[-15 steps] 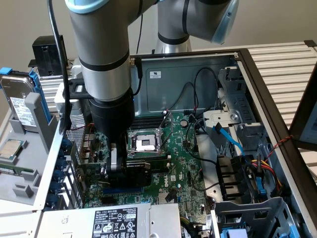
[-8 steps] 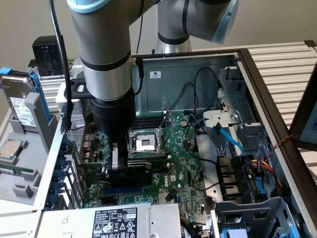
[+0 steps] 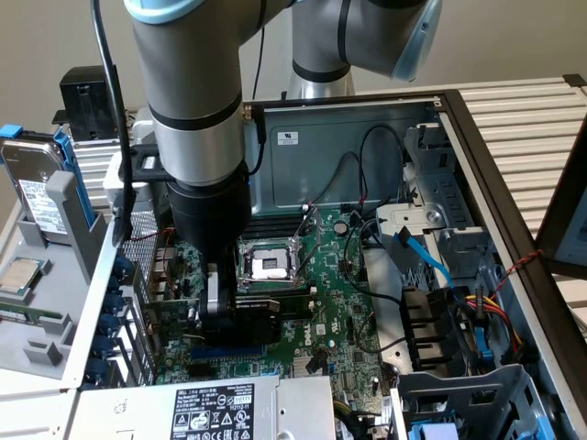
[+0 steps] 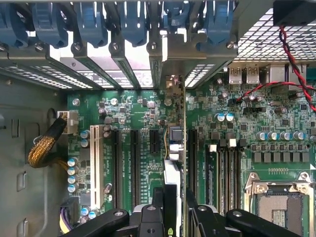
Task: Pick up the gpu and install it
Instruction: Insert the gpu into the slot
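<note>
Holding the gpu upright, the jaws are clamped narrowly on it above the motherboard slots, lower left-centre of frame.

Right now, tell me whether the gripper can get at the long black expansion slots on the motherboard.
Probably yes. The gripper, shut on the gpu, hangs right over the motherboard's black slots, and nothing crosses between; the red wire and the braided cable lie well off to either side.

The motherboard is green and the slot latches are blue. The gpu looks black over green, though shadowed. A twisted wire pair is red and black, and a braided sleeve is golden.
</note>
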### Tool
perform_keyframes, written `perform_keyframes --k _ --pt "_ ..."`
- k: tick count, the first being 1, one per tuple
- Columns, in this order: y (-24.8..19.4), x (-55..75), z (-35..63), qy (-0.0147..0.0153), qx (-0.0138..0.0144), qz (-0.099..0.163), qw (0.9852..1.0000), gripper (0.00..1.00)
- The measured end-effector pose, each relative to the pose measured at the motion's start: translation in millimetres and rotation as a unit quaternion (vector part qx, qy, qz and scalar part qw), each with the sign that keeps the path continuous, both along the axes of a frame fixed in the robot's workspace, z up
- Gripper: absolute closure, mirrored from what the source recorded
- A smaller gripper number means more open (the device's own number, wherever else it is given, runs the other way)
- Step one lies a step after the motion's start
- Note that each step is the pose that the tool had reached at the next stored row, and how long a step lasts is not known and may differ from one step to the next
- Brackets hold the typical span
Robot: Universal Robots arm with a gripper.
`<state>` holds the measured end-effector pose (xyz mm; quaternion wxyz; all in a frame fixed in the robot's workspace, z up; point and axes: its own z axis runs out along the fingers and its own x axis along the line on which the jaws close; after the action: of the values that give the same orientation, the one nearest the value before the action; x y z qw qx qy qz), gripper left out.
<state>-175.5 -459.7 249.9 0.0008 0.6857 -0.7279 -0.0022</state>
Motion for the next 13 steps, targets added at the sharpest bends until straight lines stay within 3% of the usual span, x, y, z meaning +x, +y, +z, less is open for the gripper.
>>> perform_keyframes --k 6,13 --pt "0.0 -0.3 1.6 0.0 -0.0021 0.0 1.0 0.73" --pt "0.0 -0.3 1.6 -0.0007 -0.0024 0.001 1.0 0.73"
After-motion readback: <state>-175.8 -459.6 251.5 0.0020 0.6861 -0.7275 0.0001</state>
